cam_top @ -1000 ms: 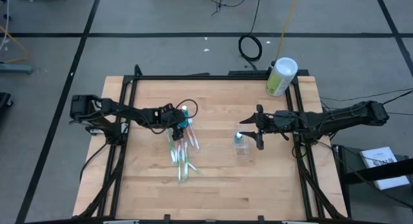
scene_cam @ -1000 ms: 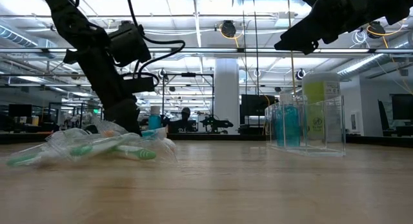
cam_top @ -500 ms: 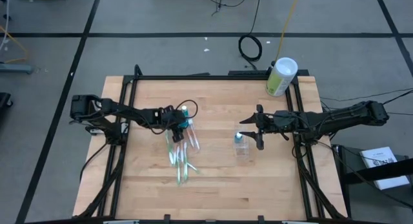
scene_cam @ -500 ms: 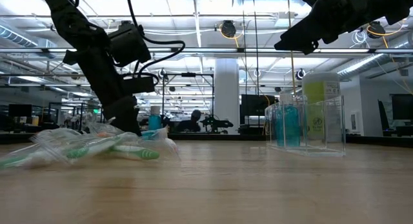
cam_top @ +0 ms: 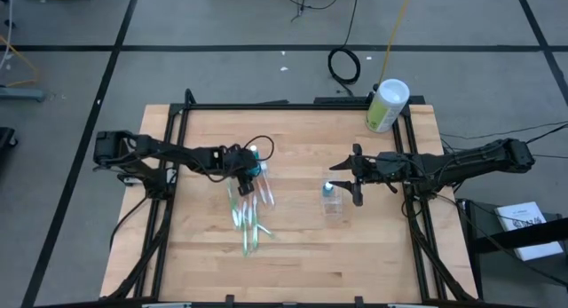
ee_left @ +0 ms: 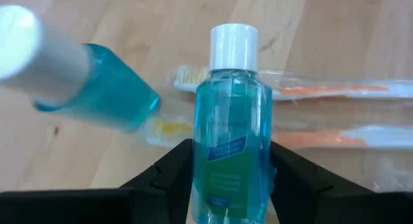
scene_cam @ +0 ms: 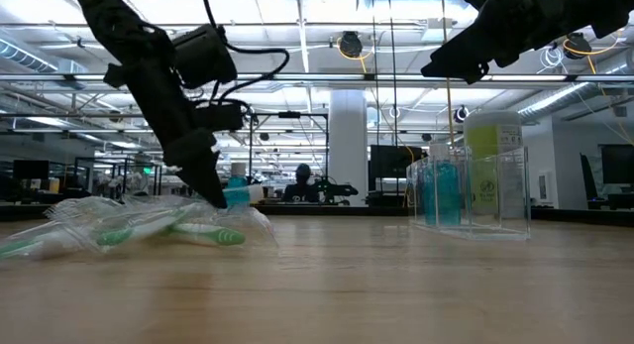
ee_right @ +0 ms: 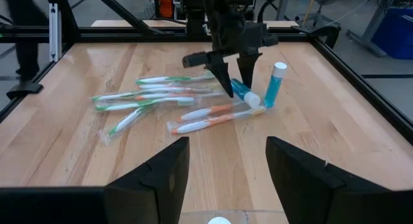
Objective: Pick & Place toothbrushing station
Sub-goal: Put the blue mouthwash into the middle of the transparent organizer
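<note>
— Left gripper (cam_top: 247, 173) first: what is it doing?

— It is clamped on the lying bottle (ee_left: 232, 133). Its wrist view shows a dark finger pressed to each side of the blue body, with the white cap pointing away from the arm.

— And what has changed in the last second?

— In the low view the left arm has tipped over and risen a little. Its tip is now at the teal bottle rather than over the wrappers. The heap of wrapped toothbrushes (ee_right: 151, 95) has been nudged a little. I'd judge the grasp is made and the lift just begun.

— Lay it out, biggest first.

— The wooden table (cam_top: 302, 264) carries everything. The left arm stretches low across it from the side far from the cup, wrist pitched steeply down. The toothbrushes lie well apart from the cup. The lying bottle sits at the heap's cup-side edge, and an upright bottle (ee_right: 276, 83) stands just beside it.

— And the other arm?

— The right gripper (cam_top: 357, 177) waits high above the cup, its fingers spread wide. The cup already holds something teal.
</note>
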You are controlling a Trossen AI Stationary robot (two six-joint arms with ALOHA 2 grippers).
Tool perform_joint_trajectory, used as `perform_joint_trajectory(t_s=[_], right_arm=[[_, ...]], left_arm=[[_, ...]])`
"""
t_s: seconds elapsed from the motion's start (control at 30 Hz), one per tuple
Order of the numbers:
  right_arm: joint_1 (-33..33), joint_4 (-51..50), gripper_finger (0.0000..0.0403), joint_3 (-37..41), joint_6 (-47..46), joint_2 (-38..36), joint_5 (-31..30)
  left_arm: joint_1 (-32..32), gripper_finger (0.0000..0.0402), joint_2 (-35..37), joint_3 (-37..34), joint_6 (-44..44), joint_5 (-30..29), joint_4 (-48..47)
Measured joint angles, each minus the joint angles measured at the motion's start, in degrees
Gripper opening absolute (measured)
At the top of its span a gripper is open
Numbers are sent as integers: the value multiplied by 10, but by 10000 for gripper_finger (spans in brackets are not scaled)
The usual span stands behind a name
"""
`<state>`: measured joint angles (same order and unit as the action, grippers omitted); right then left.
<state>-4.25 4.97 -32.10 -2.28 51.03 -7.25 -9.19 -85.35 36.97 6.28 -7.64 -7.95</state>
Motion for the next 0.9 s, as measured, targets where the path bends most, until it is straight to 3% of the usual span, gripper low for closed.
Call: perform_joint_trajectory(t_s=[0.57,0.9], right_arm=[[0,4,196,0,1,0,-1],[0,98,196,0,27,45,0]], left_arm=[[41,166,219,2,7,59,21],[76,168,237,3,-19,133,137]])
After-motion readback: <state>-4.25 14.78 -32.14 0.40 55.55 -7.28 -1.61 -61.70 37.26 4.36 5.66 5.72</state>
